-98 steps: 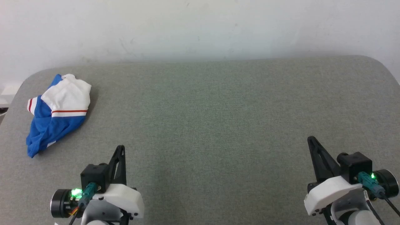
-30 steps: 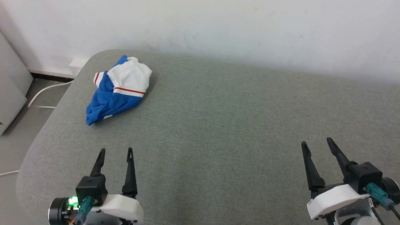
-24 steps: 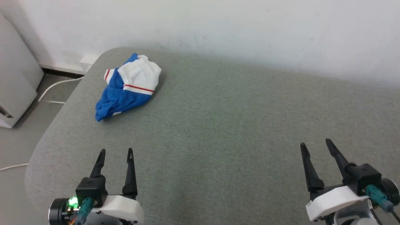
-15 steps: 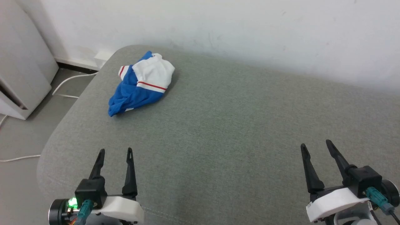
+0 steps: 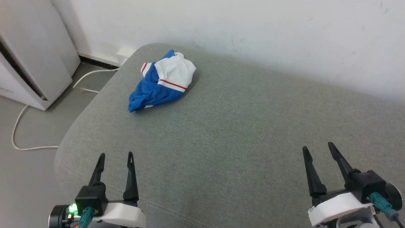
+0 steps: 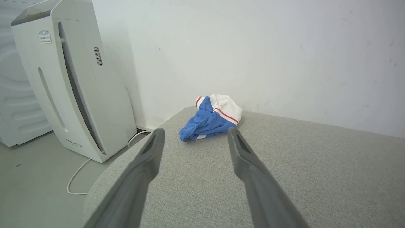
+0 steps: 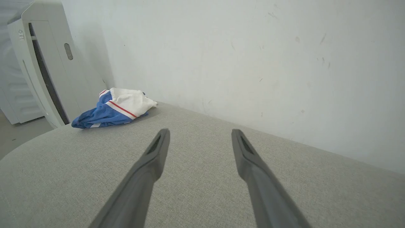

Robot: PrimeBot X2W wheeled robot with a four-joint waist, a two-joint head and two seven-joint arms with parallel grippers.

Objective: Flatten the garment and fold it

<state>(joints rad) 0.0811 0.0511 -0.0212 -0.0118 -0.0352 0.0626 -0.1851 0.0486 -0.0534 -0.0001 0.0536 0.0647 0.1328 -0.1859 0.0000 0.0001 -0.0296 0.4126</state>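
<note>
The head view has been turned left, bringing the crumpled garment (image 5: 161, 81) on the table's (image 5: 240, 126) far left nearer centre. The left claw (image 5: 115, 155) and right claw (image 5: 318, 148) are held spread and empty, so flattening is judged not yet begun.

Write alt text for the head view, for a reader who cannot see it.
A crumpled blue-and-white garment lies untouched near the far left corner of a grey-green padded surface. The left gripper and right gripper sit low at the near edge, jaws open and empty. A white appliance stands on the floor at left.

Blue garment (image 5: 152, 91) with white sleeve, red stripe, grey-green cushion (image 5: 240, 126), white wall (image 5: 253, 28)
</note>
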